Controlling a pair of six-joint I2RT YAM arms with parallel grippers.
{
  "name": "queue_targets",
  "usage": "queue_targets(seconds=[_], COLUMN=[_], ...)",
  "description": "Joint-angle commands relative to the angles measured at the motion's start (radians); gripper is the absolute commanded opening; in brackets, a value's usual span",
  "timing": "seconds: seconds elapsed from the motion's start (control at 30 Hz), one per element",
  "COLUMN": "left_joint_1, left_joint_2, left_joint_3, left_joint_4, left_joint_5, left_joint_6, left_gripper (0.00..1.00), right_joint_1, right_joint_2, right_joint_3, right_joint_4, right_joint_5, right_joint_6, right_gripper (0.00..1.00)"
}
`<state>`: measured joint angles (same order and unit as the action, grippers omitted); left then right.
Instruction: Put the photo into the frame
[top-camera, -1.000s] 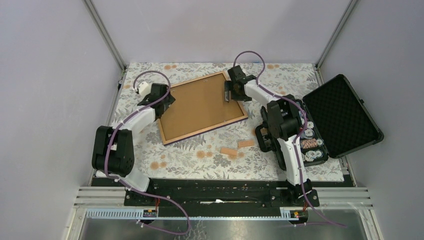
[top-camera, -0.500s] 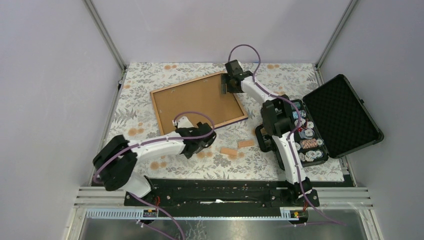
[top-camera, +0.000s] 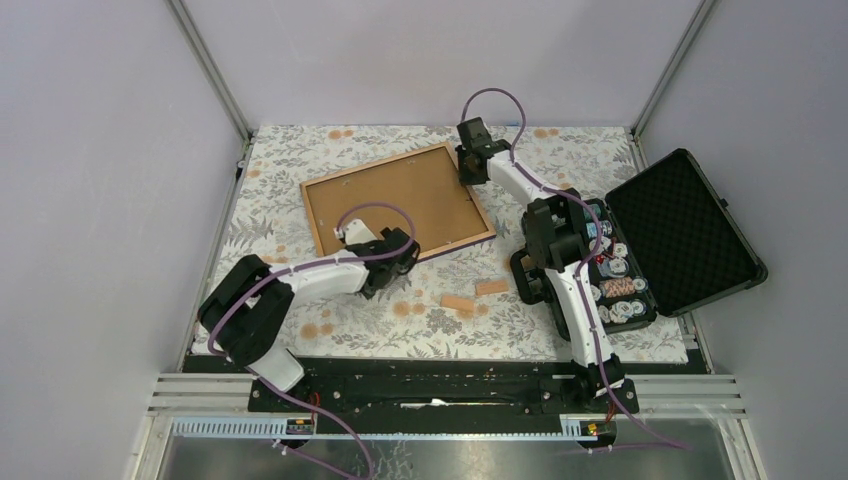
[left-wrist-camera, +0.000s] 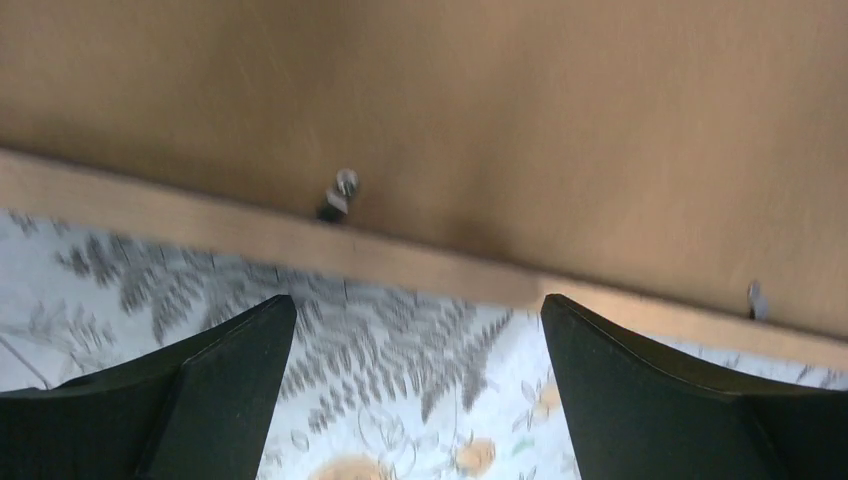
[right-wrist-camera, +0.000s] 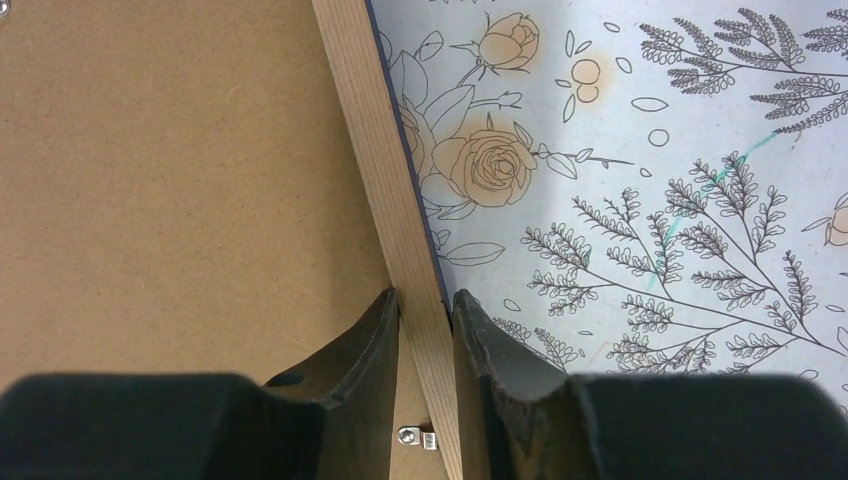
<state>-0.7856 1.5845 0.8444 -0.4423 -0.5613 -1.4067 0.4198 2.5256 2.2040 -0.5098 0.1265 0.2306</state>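
The frame (top-camera: 375, 164) lies face down on the flowered cloth with its light wood rim up, and a plain brown backing board (top-camera: 405, 195) fills it. No photo shows in any view. My right gripper (top-camera: 468, 166) is at the frame's far right corner. In the right wrist view this gripper (right-wrist-camera: 425, 295) is shut on the wood rim (right-wrist-camera: 370, 130), one finger on the board side and one on the cloth side. My left gripper (top-camera: 398, 250) is at the frame's near edge. It stands open (left-wrist-camera: 415, 305) over the cloth, just short of the rim (left-wrist-camera: 420, 265).
A black case (top-camera: 680, 230) lies open at the right, with small items in its tray (top-camera: 615, 285). Two tan pieces (top-camera: 460, 300) (top-camera: 492, 287) lie on the cloth near the frame's near right corner. Small metal clips (left-wrist-camera: 343, 190) (right-wrist-camera: 415, 437) line the rim's inner edge.
The left arm has swung from the frame's left edge round to its near edge, still open. The right gripper's jaws have come together onto the rim at the far right corner.
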Motion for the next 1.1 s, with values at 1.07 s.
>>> queue_targets(seconds=[1.07], left_joint_1=[0.665], left_joint_2=[0.028], left_joint_3=[-0.139], left_joint_4=[0.467], left_joint_5=[0.329], left_joint_6=[0.378], left_gripper=[0.98], right_joint_1=[0.124], right_joint_2=[-0.127], right_joint_3=[-0.187], right_joint_4=[-0.395], right_joint_5=[-0.363], right_joint_6=[-0.244], right_gripper=[0.16])
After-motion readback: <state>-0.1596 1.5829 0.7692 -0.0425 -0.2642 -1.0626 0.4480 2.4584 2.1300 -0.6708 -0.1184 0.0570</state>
